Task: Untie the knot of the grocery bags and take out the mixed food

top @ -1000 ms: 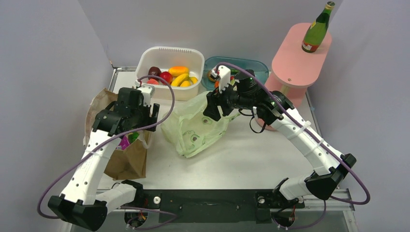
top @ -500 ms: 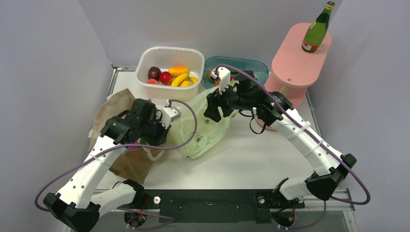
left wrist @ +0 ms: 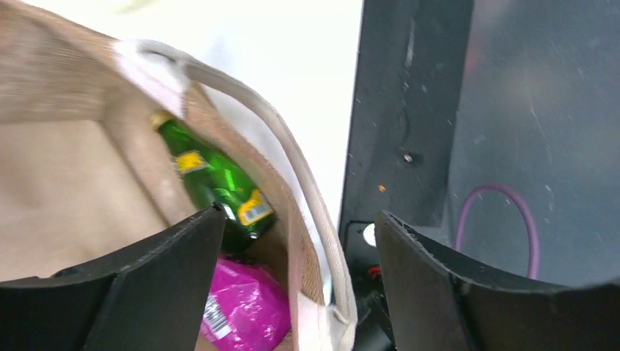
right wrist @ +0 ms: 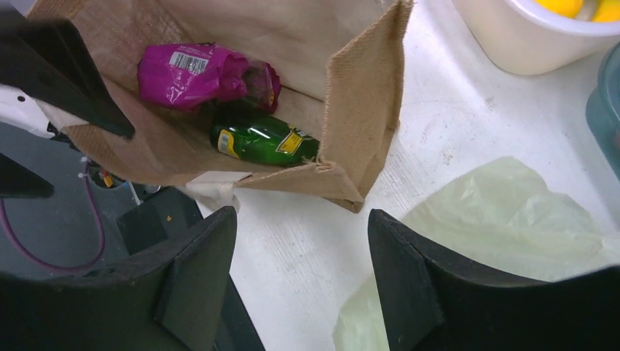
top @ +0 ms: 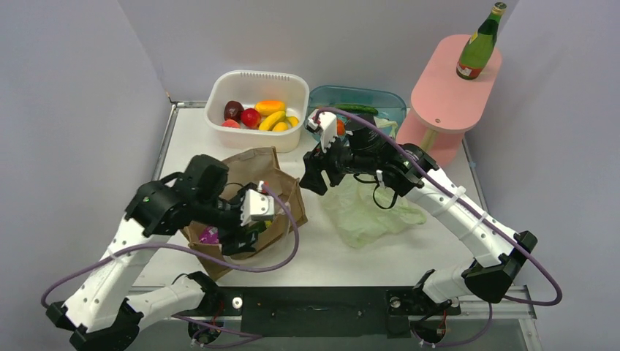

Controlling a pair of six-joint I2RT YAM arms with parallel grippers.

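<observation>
Brown paper bag (top: 252,164) lies open, with the green bottle (right wrist: 263,142) and magenta packet (right wrist: 197,73) touching inside it. The left gripper (left wrist: 300,216) is spread astride the bag's rim and grips nothing. The right gripper (right wrist: 301,212) is spread and empty beside the bag. The plastic bag (top: 369,212) lies flat beside it. Judged step: packing. The next move calls for fetching more items for the bag.

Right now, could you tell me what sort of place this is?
Likely a robotics test cell: left arm and right arm bolted to a table, plain grey walls, fruit in a white tub.
</observation>
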